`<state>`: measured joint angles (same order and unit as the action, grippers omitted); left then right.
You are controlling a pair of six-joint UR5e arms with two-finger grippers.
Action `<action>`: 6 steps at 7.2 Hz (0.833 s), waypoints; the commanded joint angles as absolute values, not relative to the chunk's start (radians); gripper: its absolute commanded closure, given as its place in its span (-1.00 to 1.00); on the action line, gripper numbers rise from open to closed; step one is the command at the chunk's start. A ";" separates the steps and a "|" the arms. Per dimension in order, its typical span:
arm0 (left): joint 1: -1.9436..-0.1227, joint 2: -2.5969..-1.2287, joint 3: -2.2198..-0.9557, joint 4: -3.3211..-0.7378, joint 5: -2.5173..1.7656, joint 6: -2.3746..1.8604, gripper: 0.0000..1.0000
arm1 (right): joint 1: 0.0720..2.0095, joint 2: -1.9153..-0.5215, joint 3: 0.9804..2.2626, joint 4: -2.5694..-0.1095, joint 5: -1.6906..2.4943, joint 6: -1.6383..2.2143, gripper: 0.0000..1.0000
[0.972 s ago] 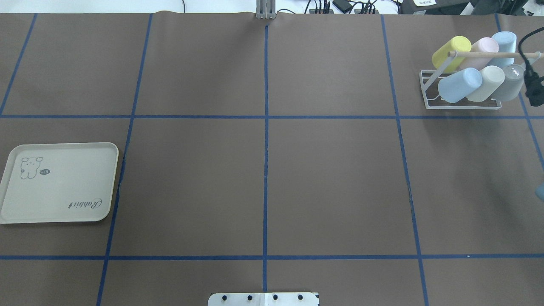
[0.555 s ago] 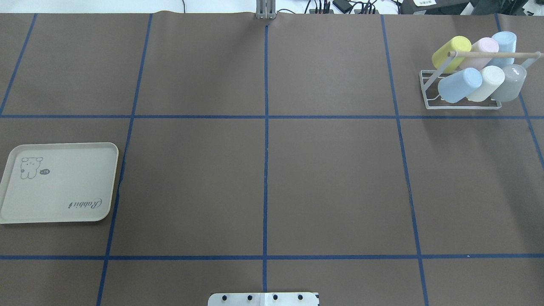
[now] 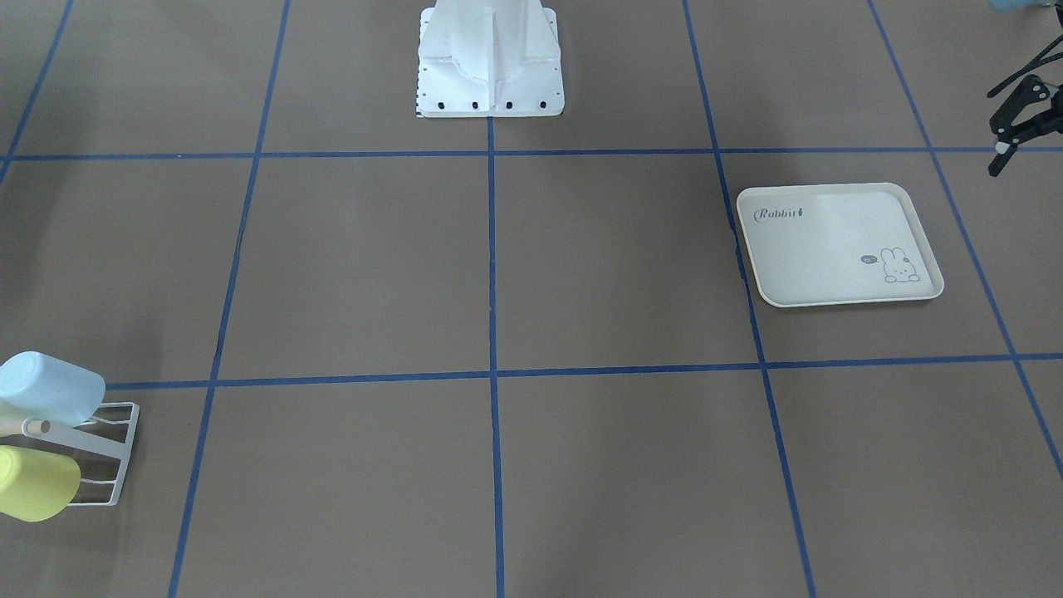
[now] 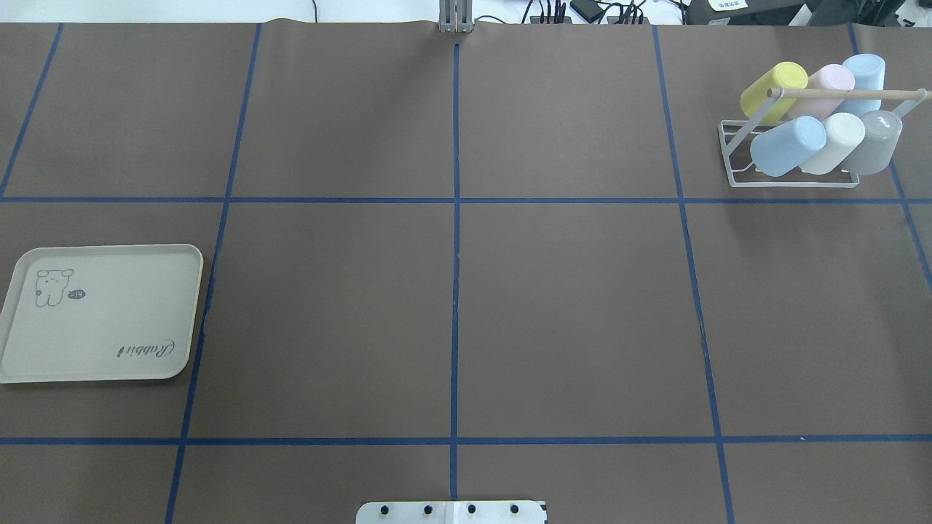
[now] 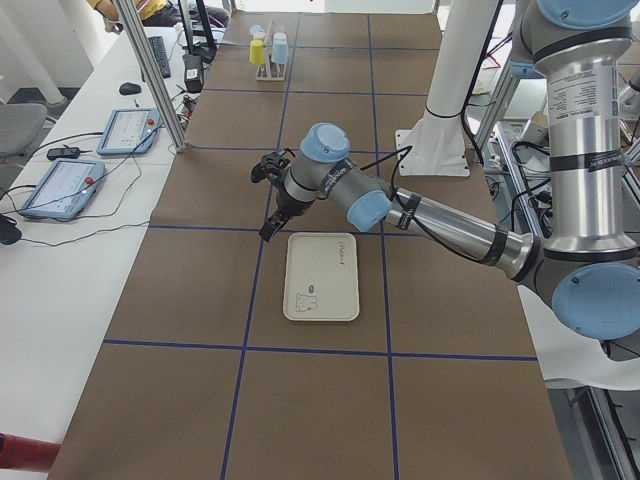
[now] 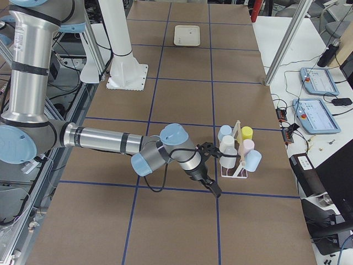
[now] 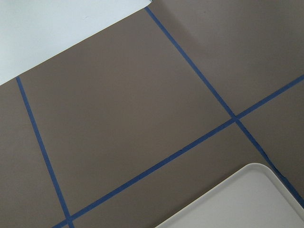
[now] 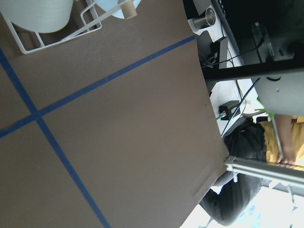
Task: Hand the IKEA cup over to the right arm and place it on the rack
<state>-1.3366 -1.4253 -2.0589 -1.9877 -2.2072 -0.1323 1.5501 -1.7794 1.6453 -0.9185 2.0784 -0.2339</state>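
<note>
Cups point(image 4: 788, 145) on rack point(image 4: 794, 179) at desk's point(image 4: 568, 313) far right corner; left end effector point(image 3: 1010, 133) wide, empty; right end effector point(image 6: 212, 170) empty, how wide: cannot tell.

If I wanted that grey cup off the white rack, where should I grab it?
Probably its raised closed end, from above and from the rack's end on the robot's right. The grey cup leans bottom-up at the row's end, so that side is free; a cream cup crowds the other.

white rack point(image 4: 794, 184) at the desk's point(image 4: 568, 320) far right corner holds six tilted cups point(image 4: 788, 145); cream rabbit tray point(image 4: 102, 320) lies well apart at the left edge
</note>
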 commanded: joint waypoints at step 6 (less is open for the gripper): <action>-1.442 -1.416 -2.006 -1.622 -2.204 -0.118 -1.00 | 1.635 -1.834 1.904 -1.858 2.268 -0.140 -1.00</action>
<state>-1.4002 -1.4113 -2.0070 -1.7351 -2.2045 -0.1240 1.6343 -1.8008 1.9064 -1.8278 2.2109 -0.1402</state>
